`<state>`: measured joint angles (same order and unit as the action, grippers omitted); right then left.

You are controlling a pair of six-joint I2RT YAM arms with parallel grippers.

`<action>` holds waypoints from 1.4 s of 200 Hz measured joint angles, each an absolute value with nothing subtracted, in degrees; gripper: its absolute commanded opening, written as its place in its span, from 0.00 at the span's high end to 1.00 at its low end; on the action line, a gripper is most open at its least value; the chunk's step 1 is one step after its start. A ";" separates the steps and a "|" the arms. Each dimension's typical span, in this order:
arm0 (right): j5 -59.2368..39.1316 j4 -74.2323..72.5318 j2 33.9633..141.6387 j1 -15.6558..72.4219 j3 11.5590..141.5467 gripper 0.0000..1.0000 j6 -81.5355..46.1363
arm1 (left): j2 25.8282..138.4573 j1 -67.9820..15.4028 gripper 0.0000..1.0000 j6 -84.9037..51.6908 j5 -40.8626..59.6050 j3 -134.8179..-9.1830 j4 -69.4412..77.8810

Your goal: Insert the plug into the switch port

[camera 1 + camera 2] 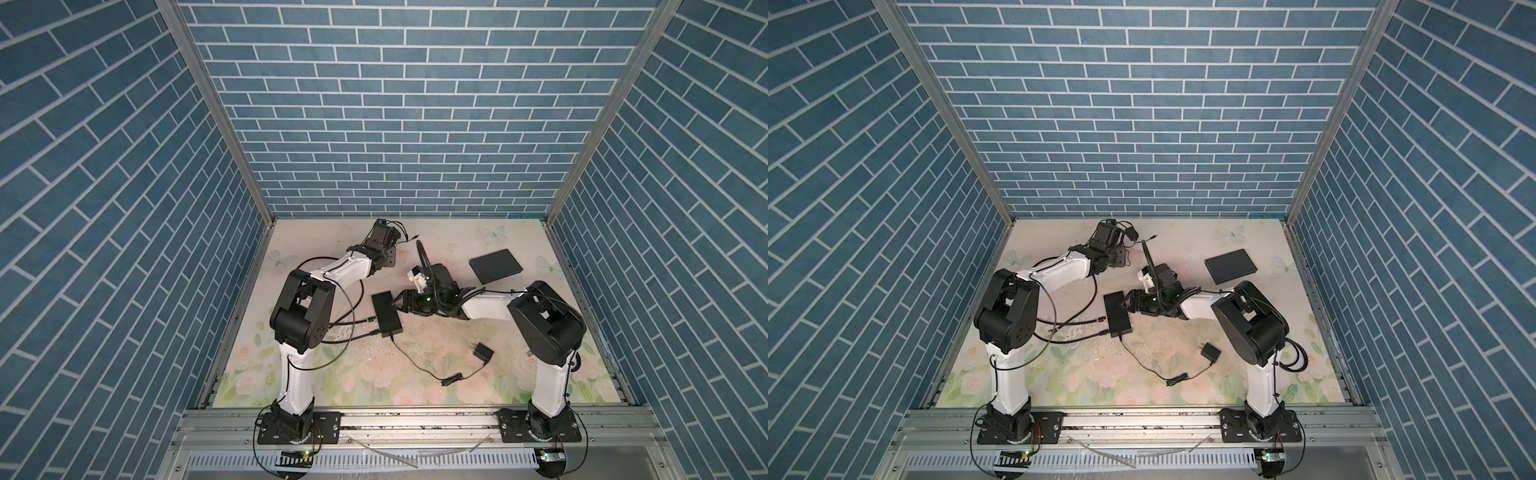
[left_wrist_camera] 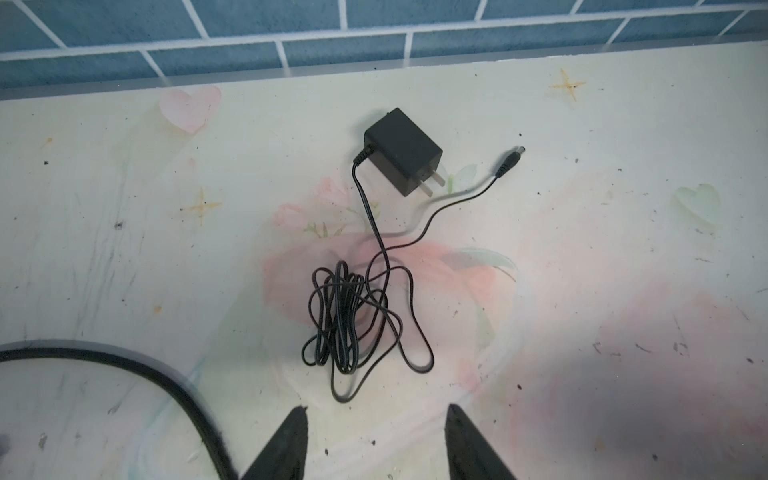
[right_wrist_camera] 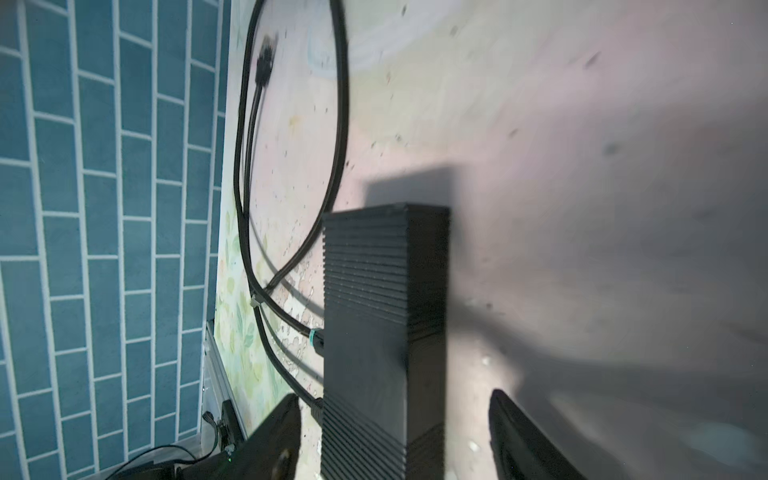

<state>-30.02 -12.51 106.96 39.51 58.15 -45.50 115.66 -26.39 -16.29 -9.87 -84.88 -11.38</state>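
Plug (image 2: 509, 160), the barrel end of a thin black cord (image 2: 338, 316), is seen lying on the bench (image 2: 582, 208) near its far edge, just beside the black adapter (image 2: 401, 151). The cord is bunched in a loose coil. The left tool (image 2: 376, 409) is held near that coil, jaws apart, with nothing gripped. The switch (image 3: 374, 270) is laid left of the bench's middle. The right tool (image 3: 395, 397) is spread open astride it, and gaps are seen on both sides.
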 measured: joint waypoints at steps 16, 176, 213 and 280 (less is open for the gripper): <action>-29.56 -8.67 100.75 34.76 56.97 0.26 -43.79 | 115.81 -26.17 0.45 -15.73 -9.02 -85.06 -11.55; -18.00 14.81 99.24 -8.27 64.29 0.12 -28.73 | 109.80 -35.90 0.45 -15.84 -1.69 -76.82 -11.29; -18.70 15.33 107.57 -11.73 72.25 0.12 -26.87 | 114.98 -41.01 0.45 -17.82 -0.67 -80.29 -9.78; -19.42 19.03 120.57 -11.73 86.56 0.17 -20.73 | 121.25 -44.14 0.45 -19.59 1.21 -84.86 -9.63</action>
<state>-19.42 19.03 120.57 -11.73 86.56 -20.73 121.25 -44.14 -19.59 1.21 -84.86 -9.63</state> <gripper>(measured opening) 0.841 0.552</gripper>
